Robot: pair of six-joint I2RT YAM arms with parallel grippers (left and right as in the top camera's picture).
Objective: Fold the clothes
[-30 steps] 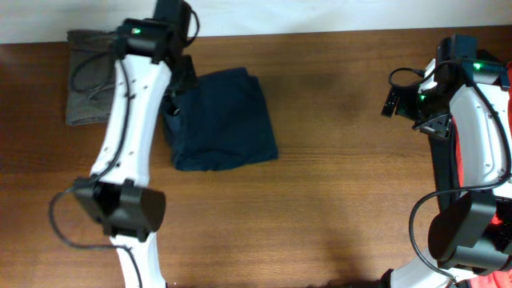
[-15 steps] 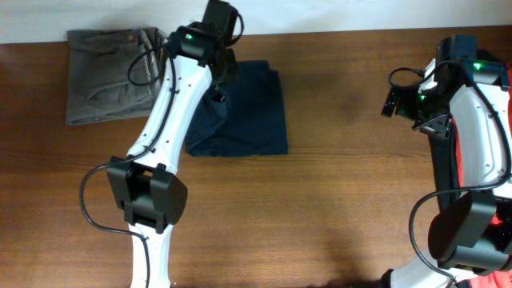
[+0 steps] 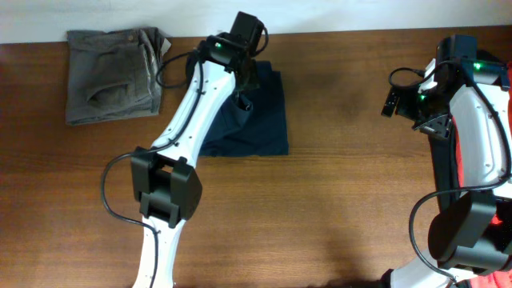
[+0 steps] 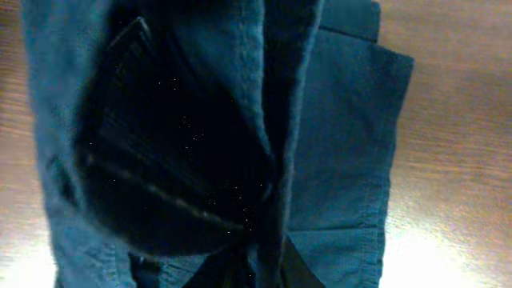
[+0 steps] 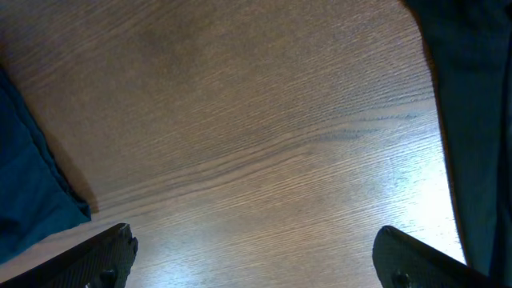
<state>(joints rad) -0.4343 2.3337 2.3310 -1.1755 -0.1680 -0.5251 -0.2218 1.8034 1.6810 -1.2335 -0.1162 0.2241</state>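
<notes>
A dark navy garment (image 3: 260, 120) lies folded at the back middle of the table. My left gripper (image 3: 240, 86) is over its left part and shut on a raised fold of it. The left wrist view is filled with this navy cloth (image 4: 344, 160), and a ridge of it runs down between my dark left fingertips (image 4: 300, 268), which stand close together. Grey-olive trousers (image 3: 112, 72) lie folded at the back left. Far from the clothes, my right gripper (image 3: 398, 100) hangs open above bare wood at the right, its fingers (image 5: 108, 252) wide apart with nothing between them.
A corner of the navy garment (image 5: 32, 192) shows at the left edge of the right wrist view. Red cloth (image 3: 504, 200) shows at the table's right edge behind the right arm. The table's back edge (image 3: 336, 32) runs just beyond the clothes.
My left arm has swung right, taking the navy garment's left part with it. The garment now lies narrower and farther right, and the trousers are uncovered. The right arm has not moved.
</notes>
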